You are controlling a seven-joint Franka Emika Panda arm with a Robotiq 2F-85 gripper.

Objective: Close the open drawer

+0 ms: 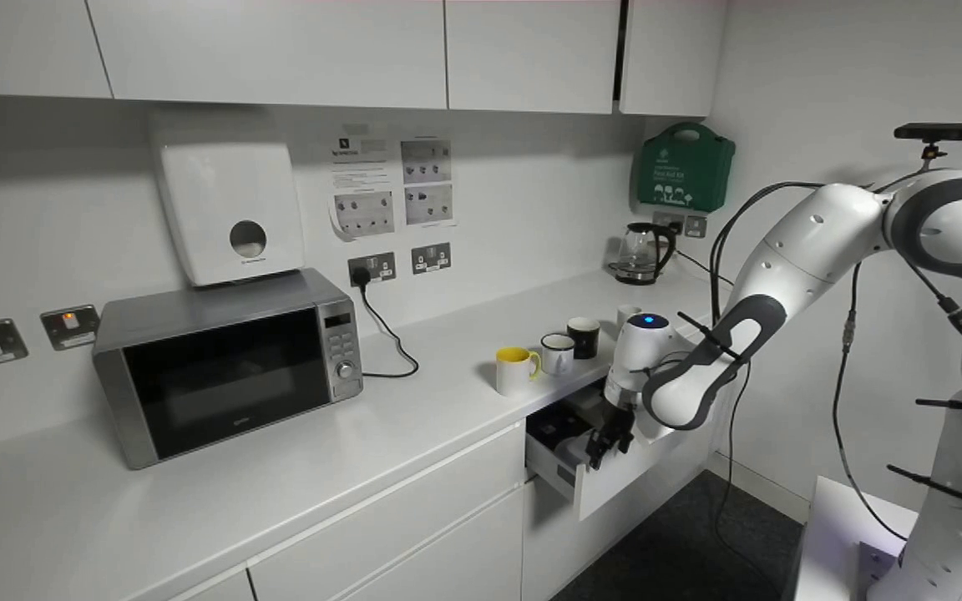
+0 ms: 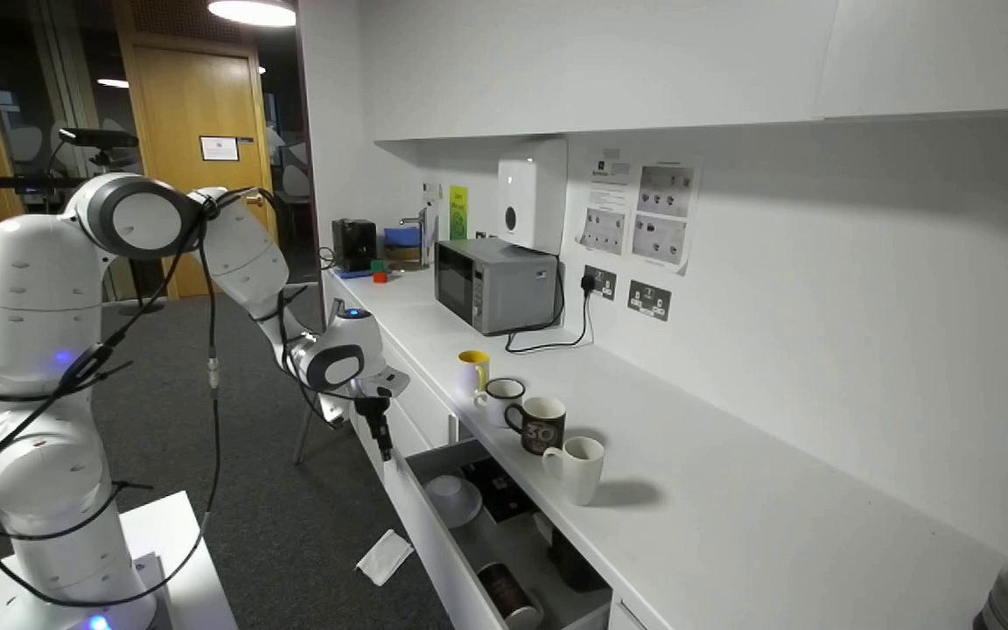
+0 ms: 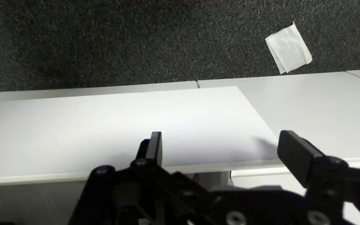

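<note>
In an exterior view, the drawer (image 2: pixel 443 551), white and flat-fronted with a grey interior, sits level toward six o'clock, standing open, its inside exposed

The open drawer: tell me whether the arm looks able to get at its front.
Probably yes. In the wrist view, the open gripper hangs close to the drawer front, with nothing visible in between; in the exterior views, the mugs stand back on the counter. Contact can't be judged.
</note>
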